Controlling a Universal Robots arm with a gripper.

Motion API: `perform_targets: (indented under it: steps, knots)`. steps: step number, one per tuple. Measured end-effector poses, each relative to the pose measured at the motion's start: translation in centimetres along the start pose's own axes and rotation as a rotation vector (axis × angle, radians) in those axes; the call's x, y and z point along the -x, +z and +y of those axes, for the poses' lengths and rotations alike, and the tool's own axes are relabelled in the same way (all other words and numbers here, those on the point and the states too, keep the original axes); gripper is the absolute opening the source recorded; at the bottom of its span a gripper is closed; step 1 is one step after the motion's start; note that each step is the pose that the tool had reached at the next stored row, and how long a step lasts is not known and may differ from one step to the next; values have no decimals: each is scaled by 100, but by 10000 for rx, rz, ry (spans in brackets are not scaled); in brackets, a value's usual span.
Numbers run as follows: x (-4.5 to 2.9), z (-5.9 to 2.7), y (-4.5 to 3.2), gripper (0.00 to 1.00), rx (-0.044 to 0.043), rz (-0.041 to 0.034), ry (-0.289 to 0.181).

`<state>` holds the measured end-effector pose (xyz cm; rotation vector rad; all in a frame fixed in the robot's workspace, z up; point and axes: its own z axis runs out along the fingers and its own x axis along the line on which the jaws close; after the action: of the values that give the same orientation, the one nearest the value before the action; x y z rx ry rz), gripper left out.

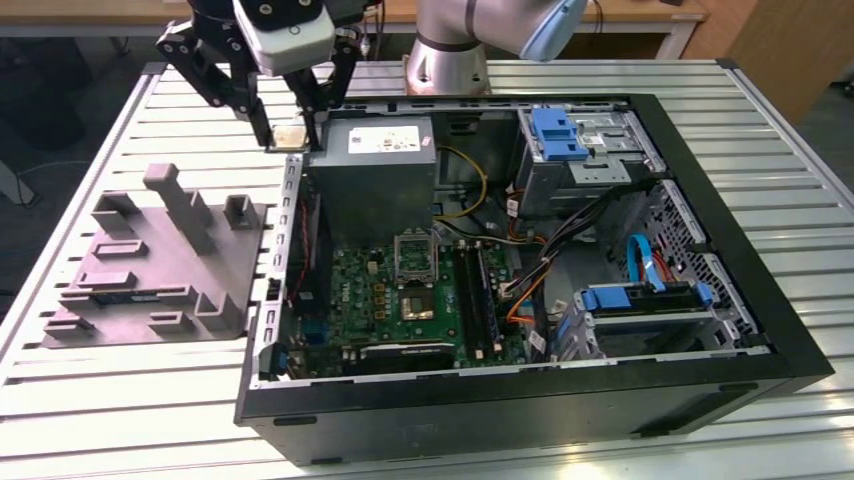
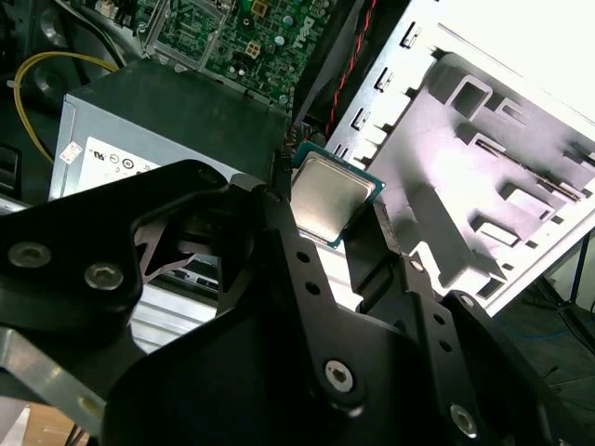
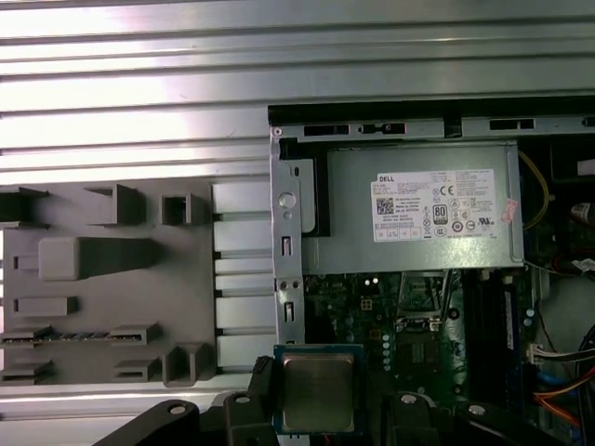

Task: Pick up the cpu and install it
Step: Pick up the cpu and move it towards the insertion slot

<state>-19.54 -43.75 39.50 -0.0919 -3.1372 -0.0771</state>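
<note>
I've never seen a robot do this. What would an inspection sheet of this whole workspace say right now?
Surface: slatted metal table, carrying an open computer case.
Job's things: cpu held in the air, metal top visible in both wrist views; socket on the motherboard has nothing in it.
Clutter: grey moulded tray on the table, to the exterior view's left of the case.
Grippers: gripper closed on the cpu, near the case's edge by the power supply.
Cables: yellow wire beside the power supply; blue cable and orange ones inside the case.
Surroundings: wooden furniture behind the table.
</note>
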Motion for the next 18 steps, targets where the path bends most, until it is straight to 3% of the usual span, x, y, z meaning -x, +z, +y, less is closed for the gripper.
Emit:
perform_targets:
  steps: [1, 18]
  knots:
    - [10, -55, 0, 47, 2, -2, 1]
    - [76, -51, -1, 47, 0, 0, 2]
